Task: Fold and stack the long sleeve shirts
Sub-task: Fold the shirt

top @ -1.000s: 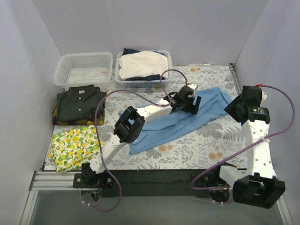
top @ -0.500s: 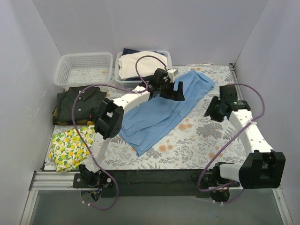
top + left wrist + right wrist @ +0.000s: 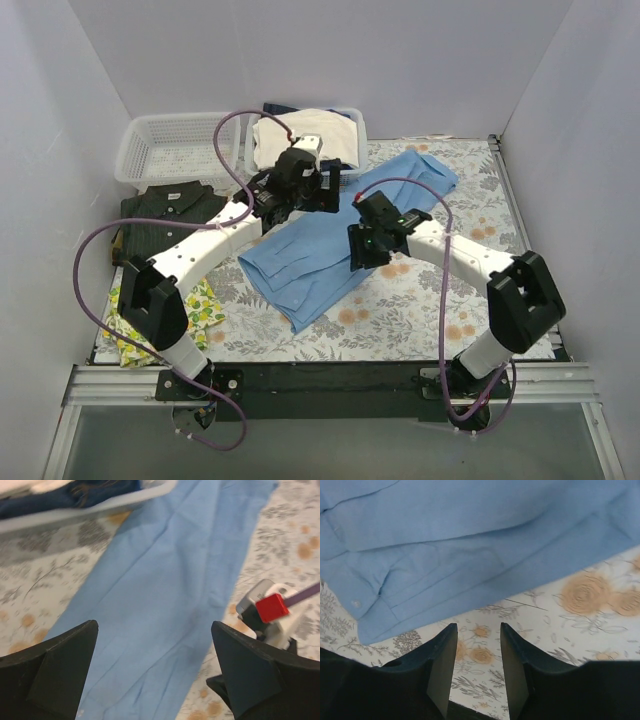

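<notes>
The light blue shirt (image 3: 345, 235) lies spread diagonally on the floral table, one end near the back right. It also shows in the left wrist view (image 3: 165, 590) and the right wrist view (image 3: 470, 535). My left gripper (image 3: 300, 203) hovers over its back-left part, jaws wide open and empty (image 3: 155, 680). My right gripper (image 3: 368, 248) is above the shirt's right edge, open and empty (image 3: 477, 665), with floral cloth between its fingers (image 3: 440, 670). The dark pinstriped shirt (image 3: 165, 215) lies folded at the left.
An empty white basket (image 3: 180, 150) stands at the back left. A second basket (image 3: 352, 120) beside it holds cream-white garments. A lemon-print cloth (image 3: 205, 300) lies at the front left, partly under my left arm. Walls enclose the table.
Both arms swung left. My left gripper moved toward the back baskets, my right gripper came from the right side to the shirt's edge. The blue shirt now lies flatter and further left.
</notes>
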